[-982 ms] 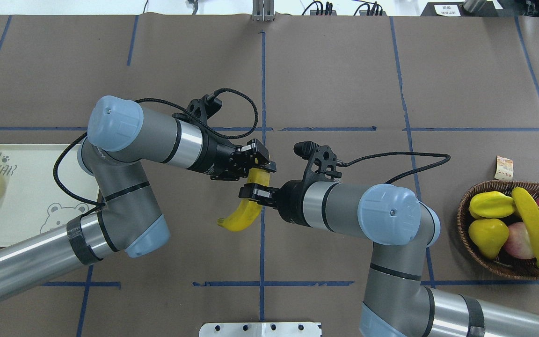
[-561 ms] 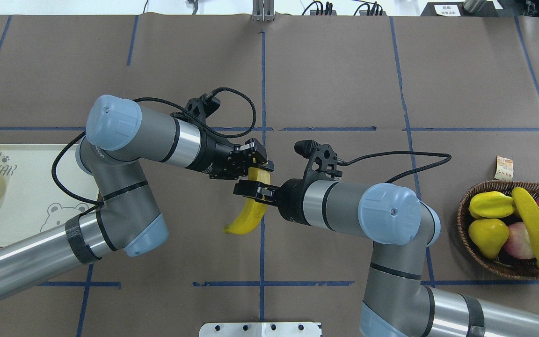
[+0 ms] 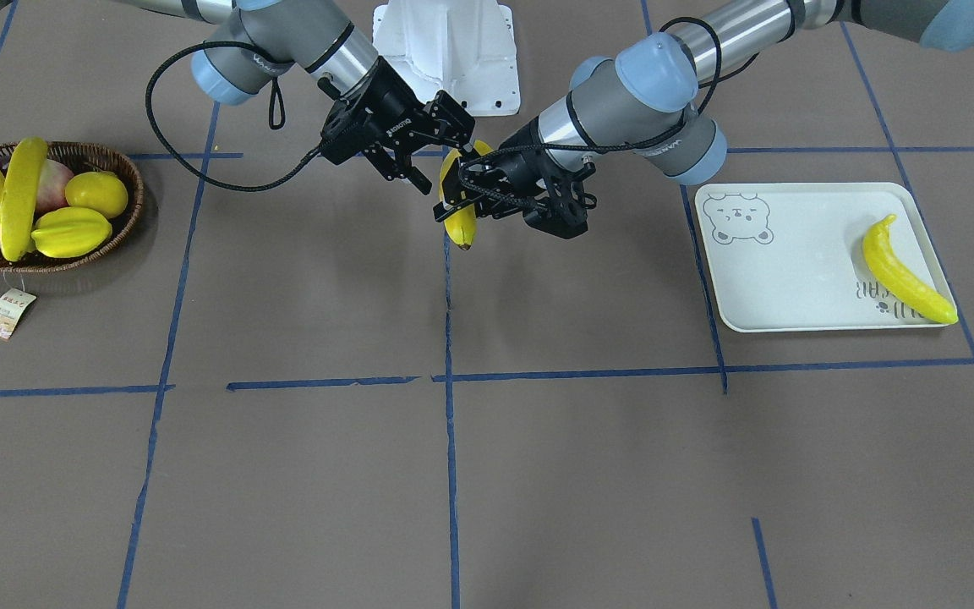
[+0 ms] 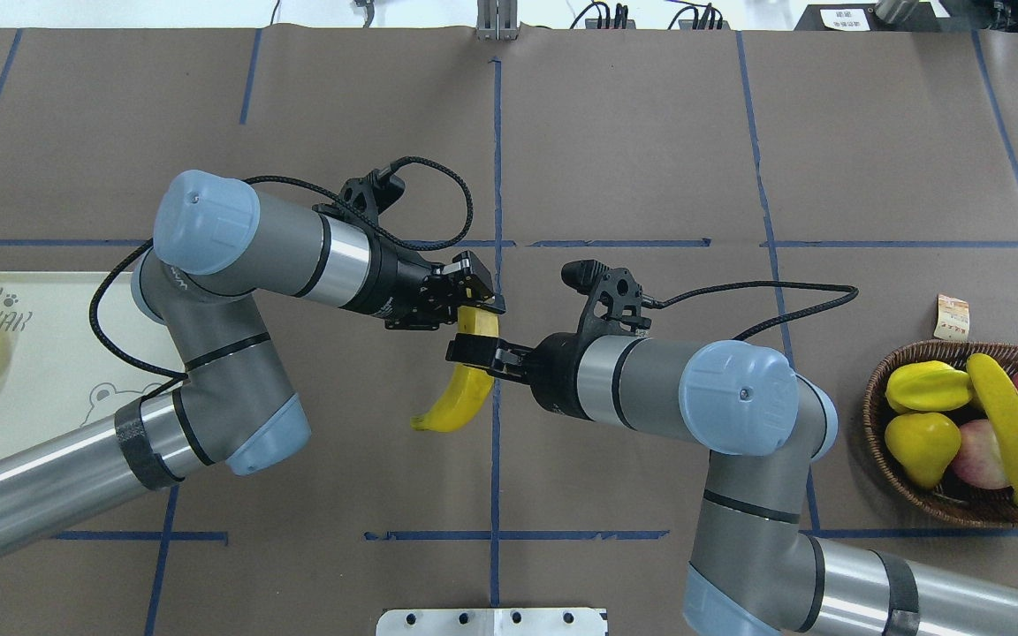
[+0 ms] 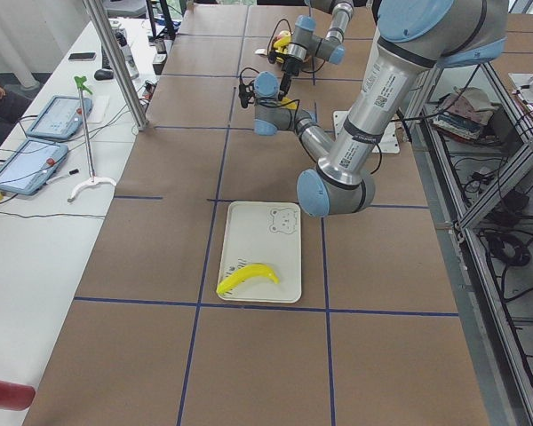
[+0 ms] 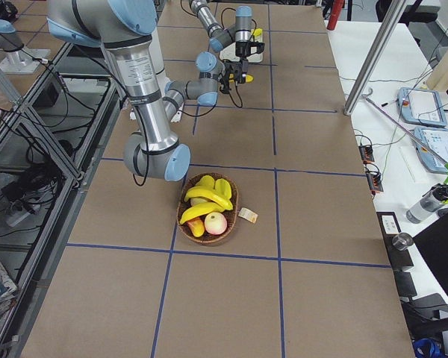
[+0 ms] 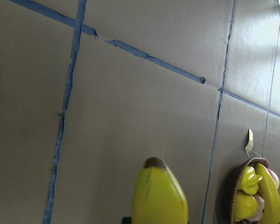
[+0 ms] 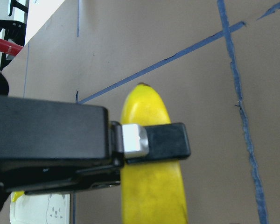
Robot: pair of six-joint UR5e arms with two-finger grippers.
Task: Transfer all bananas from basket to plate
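Roughly, I am a quarter done, with a second transfer under way. The table [image 3: 538, 474] has the plate [image 3: 791, 279] at my left end, and one banana [image 3: 905, 271] lies on it. The basket [image 3: 73, 260] at my right end holds two bananas [image 3: 20, 196] side by side among other fruit [image 3: 96, 193], both yet to be fetched. The fourth banana [image 4: 460, 402] hangs in the air over the table's middle, well apart from basket and plate, between my two arms. My left gripper [image 4: 476, 305] is pinched on its upper end, and the left wrist view shows a brown-marked tip jutting out just ahead of the camera. My right gripper [image 4: 472, 353] sits just beside it, with its fingers wide open around the banana's middle. That side is slack, not squeezing. I judge this a hand-over: the carry to the plate is not yet done, and two more trips follow.
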